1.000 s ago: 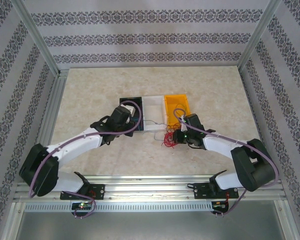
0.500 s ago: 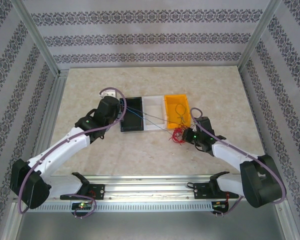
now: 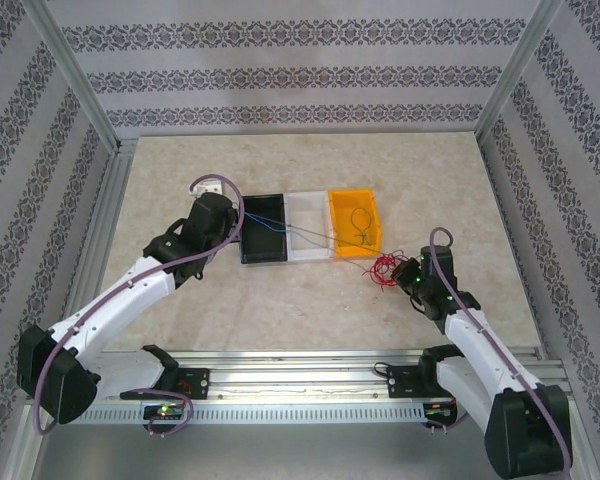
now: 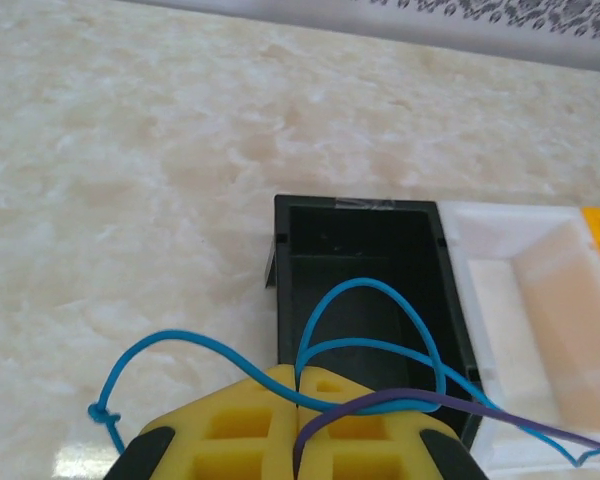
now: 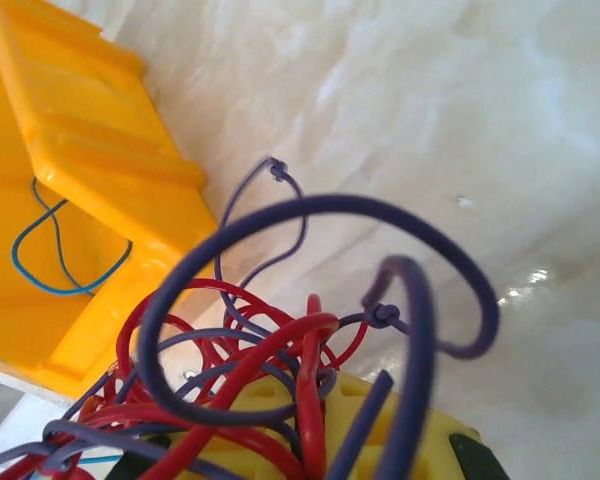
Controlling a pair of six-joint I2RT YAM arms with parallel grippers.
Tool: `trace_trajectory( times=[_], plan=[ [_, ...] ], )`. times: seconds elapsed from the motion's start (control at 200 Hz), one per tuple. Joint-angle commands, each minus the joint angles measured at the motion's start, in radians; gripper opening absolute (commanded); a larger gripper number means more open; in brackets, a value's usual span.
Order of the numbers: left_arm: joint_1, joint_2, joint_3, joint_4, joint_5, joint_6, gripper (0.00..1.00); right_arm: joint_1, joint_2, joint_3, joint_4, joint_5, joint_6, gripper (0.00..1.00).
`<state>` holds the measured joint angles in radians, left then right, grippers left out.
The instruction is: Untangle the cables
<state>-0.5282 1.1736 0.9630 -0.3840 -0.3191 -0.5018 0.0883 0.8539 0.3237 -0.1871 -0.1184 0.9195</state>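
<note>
Two claws are closed on the cables [image 3: 384,268], so the pulling-apart step is judged to be in hand. The left claw [image 4: 298,388] is shut tight on a blue wire [image 4: 372,292] and a purple wire [image 4: 410,400], at the left edge of the black box [image 4: 360,215]. The right claw [image 5: 315,385] is pinched on a red and purple bunch [image 5: 250,345], to the right of the yellow box [image 5: 90,130] and nearer. A thin strand [image 3: 300,233] is stretched between them, across the white box [image 3: 308,215]. Next, the blue wire should probably be drawn out slowly to the left while the bunch is held firm; a knot could tighten
</note>
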Motion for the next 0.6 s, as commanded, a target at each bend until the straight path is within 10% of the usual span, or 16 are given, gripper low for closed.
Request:
trace_trajectory(
  times=[0.0, 0.35, 0.595],
  plan=[
    [0.049, 0.002, 0.015, -0.074, -0.194, -0.055, 0.00, -0.088, -0.004, -0.022, -0.139, 0.086, 0.054, 0.00],
    [0.117, 0.004, 0.032, -0.205, -0.290, -0.167, 0.00, -0.274, 0.110, 0.135, -0.309, 0.084, -0.102, 0.00],
    [0.113, -0.014, 0.020, -0.004, -0.026, -0.060, 0.00, -0.279, 0.224, 0.194, -0.293, 0.013, -0.198, 0.00]
  ],
)
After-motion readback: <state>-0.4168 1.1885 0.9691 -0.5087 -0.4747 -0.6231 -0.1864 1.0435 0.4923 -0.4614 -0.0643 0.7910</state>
